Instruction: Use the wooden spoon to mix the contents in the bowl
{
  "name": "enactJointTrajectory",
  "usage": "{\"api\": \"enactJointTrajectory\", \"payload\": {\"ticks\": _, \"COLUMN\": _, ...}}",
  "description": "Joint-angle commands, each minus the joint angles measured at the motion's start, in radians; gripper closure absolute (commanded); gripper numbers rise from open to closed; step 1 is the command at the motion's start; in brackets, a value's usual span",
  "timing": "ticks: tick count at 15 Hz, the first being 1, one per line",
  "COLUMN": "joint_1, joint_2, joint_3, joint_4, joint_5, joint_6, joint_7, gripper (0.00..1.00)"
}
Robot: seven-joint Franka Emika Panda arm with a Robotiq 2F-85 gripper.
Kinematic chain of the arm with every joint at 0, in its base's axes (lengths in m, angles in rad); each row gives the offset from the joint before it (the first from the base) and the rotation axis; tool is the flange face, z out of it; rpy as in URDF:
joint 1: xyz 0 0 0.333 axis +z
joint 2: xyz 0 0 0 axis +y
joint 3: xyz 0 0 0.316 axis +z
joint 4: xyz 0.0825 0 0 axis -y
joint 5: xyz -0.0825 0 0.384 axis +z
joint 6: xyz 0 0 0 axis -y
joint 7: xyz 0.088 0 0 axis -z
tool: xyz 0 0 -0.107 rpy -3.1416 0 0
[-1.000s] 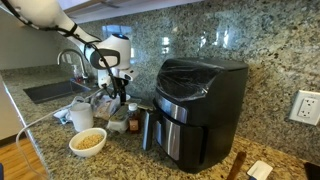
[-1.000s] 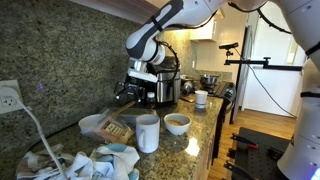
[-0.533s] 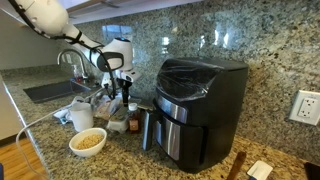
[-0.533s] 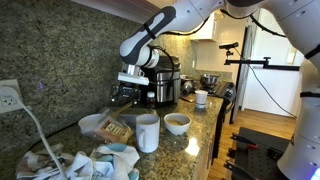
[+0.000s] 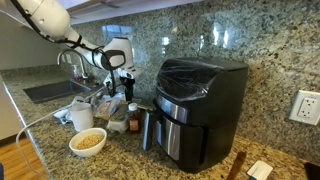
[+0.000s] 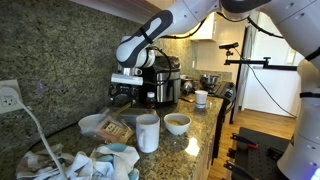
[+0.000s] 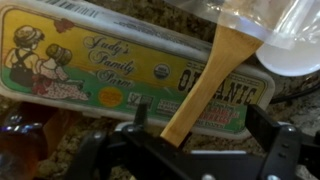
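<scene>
Below the end effector (image 7: 200, 135), whose jaws stand wide and empty, the wooden spoon (image 7: 218, 70) lies slanted across a labelled egg carton (image 7: 90, 60). In the wrist view its handle end shows between the two fingers; whether they touch it cannot be told. The bowl (image 5: 88, 152) with tan contents (image 5: 88, 140) sits near the tabletop (image 5: 125, 158) edge, beside a white mug (image 5: 80, 118), well apart from the end effector.

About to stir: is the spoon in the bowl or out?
Out. The spoon lies across a printed carton; the bowl holds only grain.
</scene>
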Motion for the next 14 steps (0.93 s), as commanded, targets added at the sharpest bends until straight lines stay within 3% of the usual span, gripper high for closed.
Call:
{"api": "enactJointTrajectory", "payload": {"ticks": 1, "joint_1": 0.013, "joint_2": 0.026, "joint_3": -0.039, "joint_4": 0.066, "joint_5": -0.059, "joint_6": -0.045, "joint_7": 0.098, "gripper": 0.0}}
{"api": "enactJointTrajectory", "payload": {"ticks": 14, "joint_1": 0.005, "joint_2": 0.072, "joint_3": -0.064, "joint_4": 0.091, "joint_5": -0.136, "joint_6": -0.082, "joint_7": 0.208, "gripper": 0.0}}
